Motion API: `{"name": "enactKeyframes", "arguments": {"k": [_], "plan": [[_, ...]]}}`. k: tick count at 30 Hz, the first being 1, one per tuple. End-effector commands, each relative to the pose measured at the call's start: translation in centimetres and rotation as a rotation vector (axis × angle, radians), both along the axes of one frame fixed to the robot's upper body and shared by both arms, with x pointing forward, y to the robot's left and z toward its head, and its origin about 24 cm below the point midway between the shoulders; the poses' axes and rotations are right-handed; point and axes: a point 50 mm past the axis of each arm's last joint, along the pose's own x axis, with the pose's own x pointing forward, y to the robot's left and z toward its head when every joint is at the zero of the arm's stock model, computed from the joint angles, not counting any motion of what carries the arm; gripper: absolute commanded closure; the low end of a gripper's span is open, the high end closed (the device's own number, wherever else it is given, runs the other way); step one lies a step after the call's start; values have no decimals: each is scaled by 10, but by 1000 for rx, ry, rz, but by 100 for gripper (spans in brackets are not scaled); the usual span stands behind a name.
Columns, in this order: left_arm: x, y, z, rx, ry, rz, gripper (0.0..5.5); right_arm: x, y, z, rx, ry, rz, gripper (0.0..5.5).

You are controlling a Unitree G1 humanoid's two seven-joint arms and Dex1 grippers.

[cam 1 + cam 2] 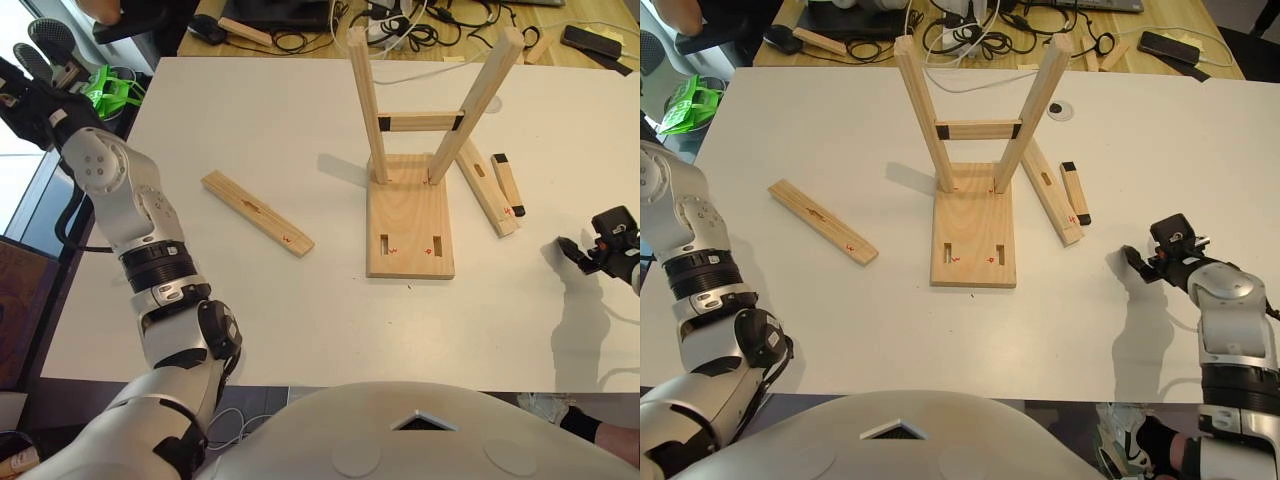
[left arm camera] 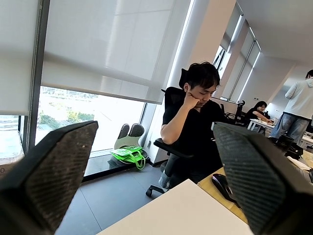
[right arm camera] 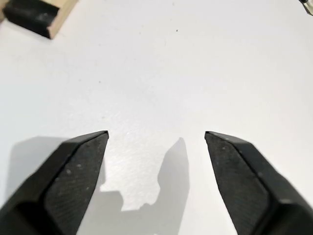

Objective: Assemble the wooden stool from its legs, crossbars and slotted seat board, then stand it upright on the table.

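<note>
On the seat board point(image 1: 410, 250) stand two upright legs point(image 1: 367, 105) with crossbar point(image 1: 420, 122); two loose legs point(image 1: 256, 212), spare crossbar point(image 1: 508, 184) wait near it; left pincer point(image 2: 154, 132), right pincer point(image 3: 156, 134) gape empty.

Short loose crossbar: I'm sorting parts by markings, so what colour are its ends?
Black at both ends of the crossbar; right eye view shows it best.

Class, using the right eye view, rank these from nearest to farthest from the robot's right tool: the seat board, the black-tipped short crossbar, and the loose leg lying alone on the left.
Measured from the right tool:
1. The black-tipped short crossbar, just ahead and to its left.
2. The seat board, at the table's centre.
3. The loose leg, far on the left side.
</note>
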Motion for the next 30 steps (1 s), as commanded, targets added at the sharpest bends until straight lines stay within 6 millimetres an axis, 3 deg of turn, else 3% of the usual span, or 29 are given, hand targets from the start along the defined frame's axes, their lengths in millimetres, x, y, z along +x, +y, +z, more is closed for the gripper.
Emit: {"name": "enactKeyframes", "arguments": {"k": [1, 8, 17, 24, 30], "plan": [[-3, 0, -4, -16, 6, 12, 120, -17, 8, -11, 151, 161, 24, 119], [-3, 5, 0, -19, -1, 29, 120, -7, 14, -35, 217, 200, -84, 13], [4, -4, 3, -21, -4, 1, 120, 13, 46, -52, 405, 240, -7, 13], [8, -3, 5, -21, 0, -12, 120, 21, 50, -62, 552, 266, 12, 13], [12, -9, 7, -22, -3, -28, 120, 35, 56, -73, 543, 248, 40, 13]]}}
